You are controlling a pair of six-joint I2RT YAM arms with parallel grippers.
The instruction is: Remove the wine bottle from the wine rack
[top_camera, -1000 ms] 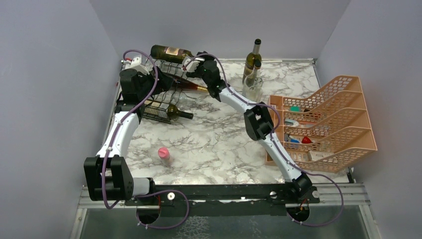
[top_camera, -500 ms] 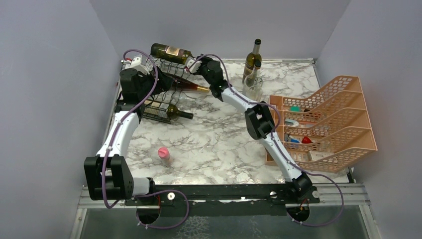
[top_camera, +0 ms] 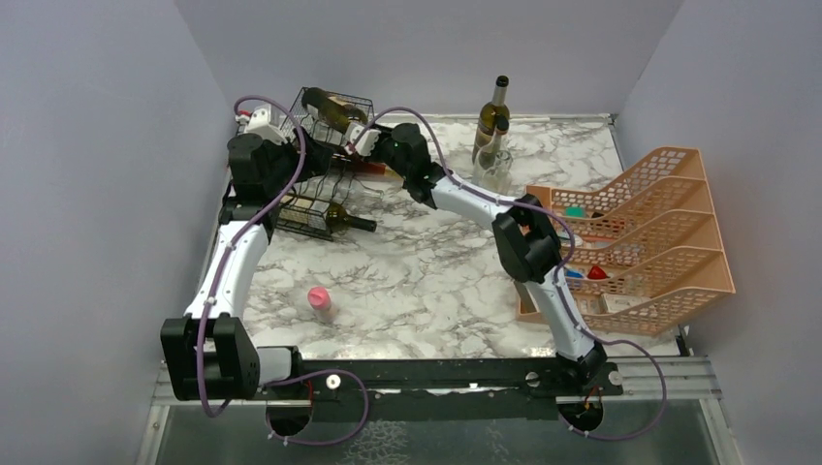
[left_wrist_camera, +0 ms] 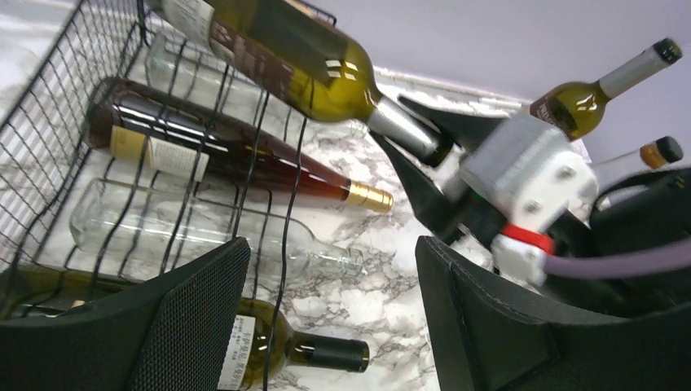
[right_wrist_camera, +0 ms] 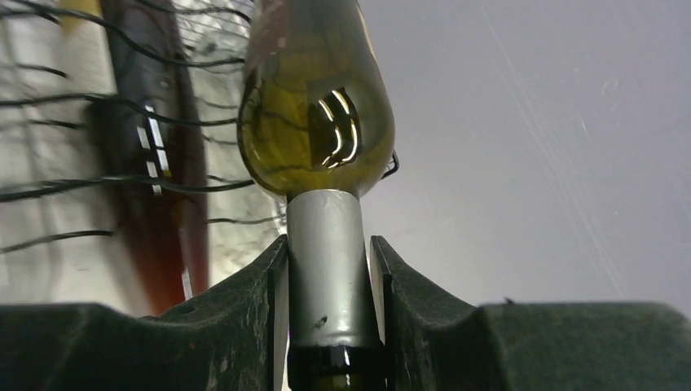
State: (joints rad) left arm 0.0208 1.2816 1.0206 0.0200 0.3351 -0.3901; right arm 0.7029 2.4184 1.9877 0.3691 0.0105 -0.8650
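The wine bottle (top_camera: pixel 330 105), green glass with a silver-capped neck, lies tilted on top of the black wire wine rack (top_camera: pixel 315 189) at the back left. My right gripper (top_camera: pixel 361 136) is shut on its neck; in the right wrist view both pads (right_wrist_camera: pixel 277 277) sit against the silver cap of the bottle (right_wrist_camera: pixel 316 122). In the left wrist view the same bottle (left_wrist_camera: pixel 301 61) slopes down toward the right gripper (left_wrist_camera: pixel 424 151). My left gripper (top_camera: pixel 276 136) is at the rack's left end. Its jaws (left_wrist_camera: pixel 334 252) stand open, with one upright rack wire (left_wrist_camera: pixel 285 244) between them near the left finger.
Lower in the rack lie a dark red bottle with a gold cap (left_wrist_camera: pixel 236 159), a clear bottle (left_wrist_camera: pixel 204 232) and a green bottle with a black cap (left_wrist_camera: pixel 285 350). Two bottles (top_camera: pixel 492 121) stand at the back. A peach tiered organizer (top_camera: pixel 669 223) fills the right; a small pink object (top_camera: pixel 318 300) stands near the front.
My right gripper has closed on the bottle's neck and shifted left. The bottle has swung from lying level to tilted, neck downward. The left arm has barely moved.
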